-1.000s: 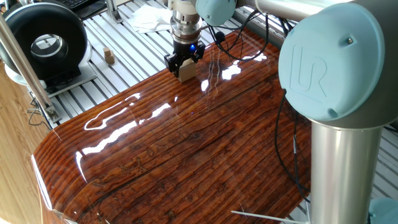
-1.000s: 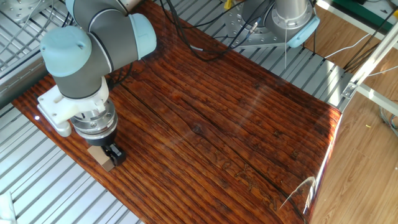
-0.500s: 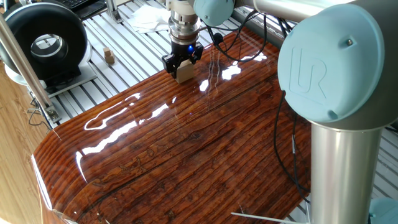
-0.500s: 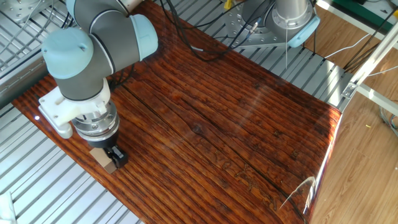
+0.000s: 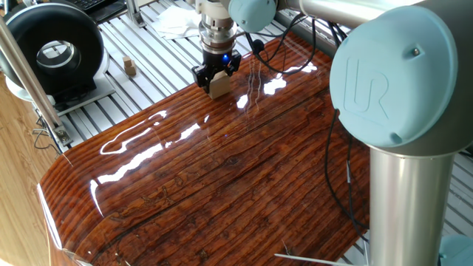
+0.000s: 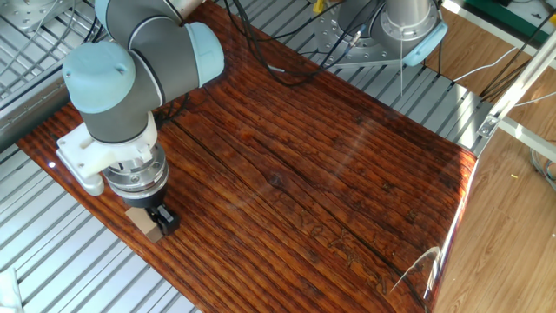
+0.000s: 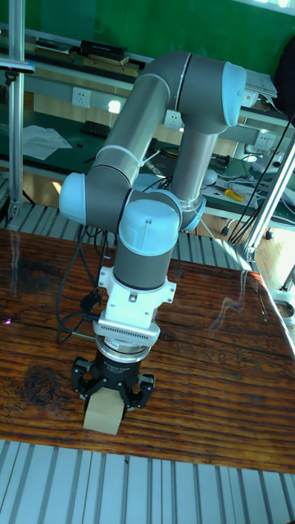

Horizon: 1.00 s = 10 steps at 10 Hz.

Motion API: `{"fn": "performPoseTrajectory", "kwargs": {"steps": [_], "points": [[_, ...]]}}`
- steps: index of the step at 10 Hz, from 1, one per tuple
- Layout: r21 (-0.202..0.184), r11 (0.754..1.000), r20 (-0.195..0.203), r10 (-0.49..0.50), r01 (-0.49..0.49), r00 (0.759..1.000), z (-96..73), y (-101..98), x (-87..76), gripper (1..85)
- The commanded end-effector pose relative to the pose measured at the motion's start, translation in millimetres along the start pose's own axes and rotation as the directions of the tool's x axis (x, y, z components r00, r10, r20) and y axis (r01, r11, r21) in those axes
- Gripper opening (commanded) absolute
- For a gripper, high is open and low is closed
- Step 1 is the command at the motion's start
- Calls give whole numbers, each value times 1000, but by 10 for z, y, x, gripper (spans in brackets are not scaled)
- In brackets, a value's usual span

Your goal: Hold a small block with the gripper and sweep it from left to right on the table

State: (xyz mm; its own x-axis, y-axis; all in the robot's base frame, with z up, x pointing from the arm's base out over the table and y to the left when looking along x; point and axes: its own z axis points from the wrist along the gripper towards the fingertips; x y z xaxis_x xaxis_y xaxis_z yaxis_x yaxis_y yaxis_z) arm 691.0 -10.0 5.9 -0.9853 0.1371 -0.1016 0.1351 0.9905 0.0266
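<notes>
The small block is a light-tan wooden cube standing on the glossy reddish-brown table, close to its edge by the slatted aluminium. My black gripper comes straight down on the block and is shut on it, one finger on each side. The other fixed view has the small block under the gripper at the table edge. In the tall fixed view the small block sits between the gripper fingers on the table, near its front edge.
A tiny darker wooden piece lies on the slatted aluminium surface beyond the board. A black round device stands at the left. Cables trail over the board's far corner. The arm's big pale-blue joint fills the right.
The gripper with the block has hardly moved at the table's edge in either fixed view.
</notes>
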Motion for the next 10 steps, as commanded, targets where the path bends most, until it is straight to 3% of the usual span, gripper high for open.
{"fn": "performPoseTrajectory", "kwargs": {"steps": [1, 10], "points": [[-10, 1000, 2, 12, -12, 1000, -13, 27, -2, 10], [-5, 1000, 5, 30, -30, 1000, -2, 144, -4, 10]]}}
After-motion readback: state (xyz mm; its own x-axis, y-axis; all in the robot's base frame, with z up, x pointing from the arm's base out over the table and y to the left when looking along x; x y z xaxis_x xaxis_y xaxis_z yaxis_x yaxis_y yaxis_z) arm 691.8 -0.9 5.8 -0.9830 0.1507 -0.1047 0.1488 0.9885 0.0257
